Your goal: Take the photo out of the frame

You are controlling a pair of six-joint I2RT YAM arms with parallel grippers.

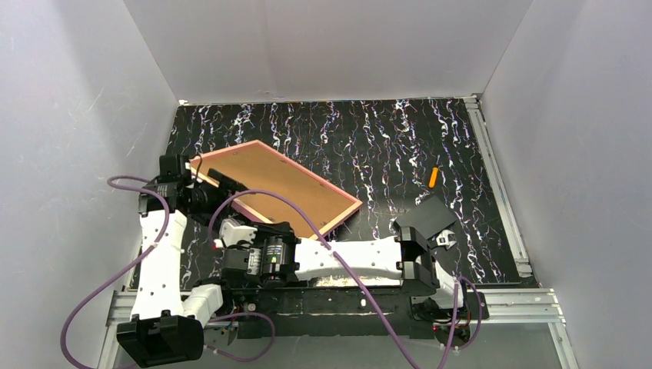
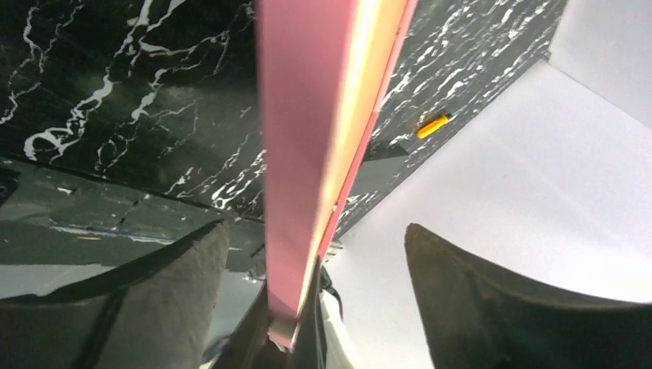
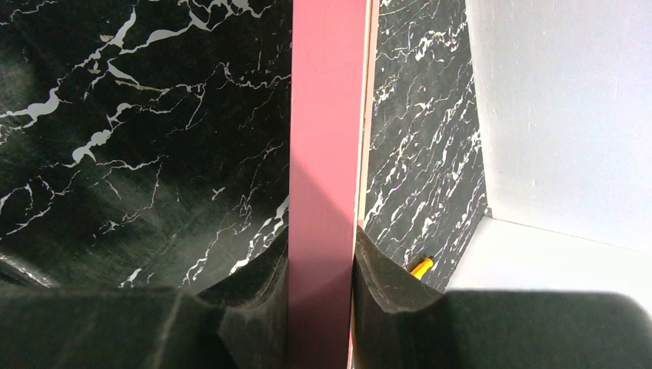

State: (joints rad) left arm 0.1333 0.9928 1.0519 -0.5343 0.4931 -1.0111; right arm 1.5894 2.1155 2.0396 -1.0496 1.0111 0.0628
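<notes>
The right gripper (image 3: 321,247) is clamped on the rim of the thin pink rectangular picture frame (image 1: 281,178), which sits tilted over the black marbled table (image 1: 400,154), brown board up. The left gripper (image 2: 315,231) straddles that rim with its jaws wide, not touching. The photo is hidden underneath. The frame seems light, stiff and smooth, best held by its rim

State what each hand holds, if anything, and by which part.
Right hand grips the frame by its pink rim, fingers pressed on both sides. Left hand holds nothing: its fingers stand apart around the rim.
</notes>
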